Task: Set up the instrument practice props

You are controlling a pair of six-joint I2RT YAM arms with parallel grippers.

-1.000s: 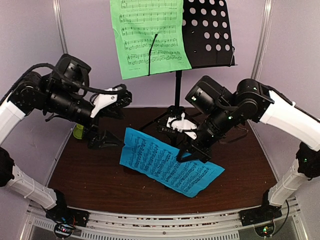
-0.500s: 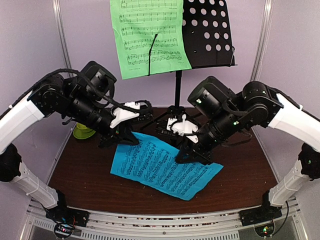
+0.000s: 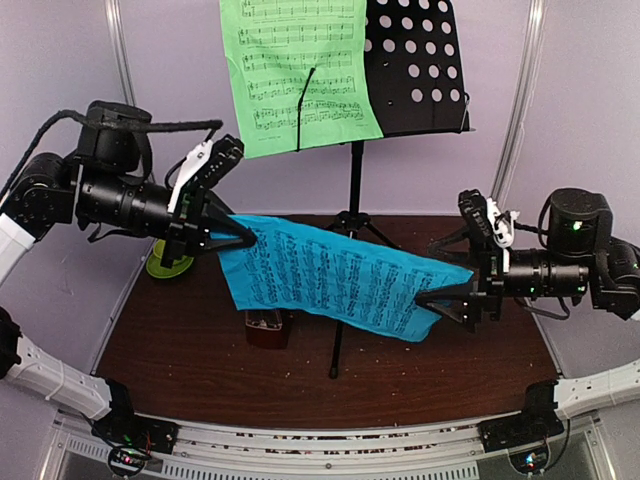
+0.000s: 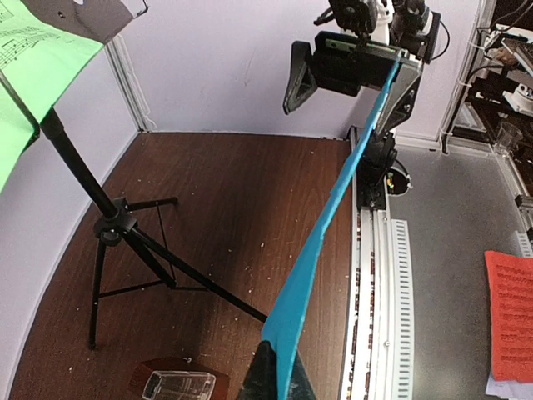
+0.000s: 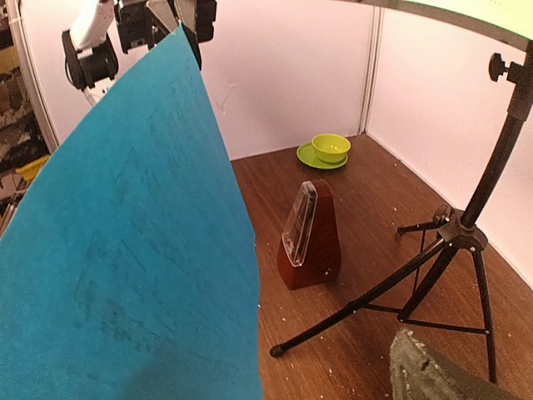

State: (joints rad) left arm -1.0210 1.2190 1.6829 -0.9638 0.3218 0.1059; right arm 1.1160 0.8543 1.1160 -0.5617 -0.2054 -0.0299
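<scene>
The blue sheet of music (image 3: pixel 330 275) hangs stretched in the air over the table. My left gripper (image 3: pixel 243 238) is shut on its left corner, seen pinched edge-on (image 4: pixel 279 379). My right gripper (image 3: pixel 445 305) is at the sheet's right end with jaws spread wide (image 4: pixel 341 112). The sheet's edge lies against one finger. In the right wrist view the sheet (image 5: pixel 125 250) hides one finger and the other finger (image 5: pixel 420 371) shows. The green sheet (image 3: pixel 295 70) sits on the black music stand (image 3: pixel 420 60). The reddish-brown metronome (image 5: pixel 308 237) stands under the blue sheet, partly hidden from above (image 3: pixel 268 330).
The stand's tripod legs (image 4: pixel 112 225) spread over the middle and back of the wooden table (image 3: pixel 450 370). A lime-green bowl (image 3: pixel 165 265) sits at the back left by the wall. A red sheet (image 4: pixel 510 317) lies off the table beyond the front rail.
The blue sheet rose higher in the air. My left gripper shut on its left corner and lifted it. My right gripper opened and that arm swung out to the right.
</scene>
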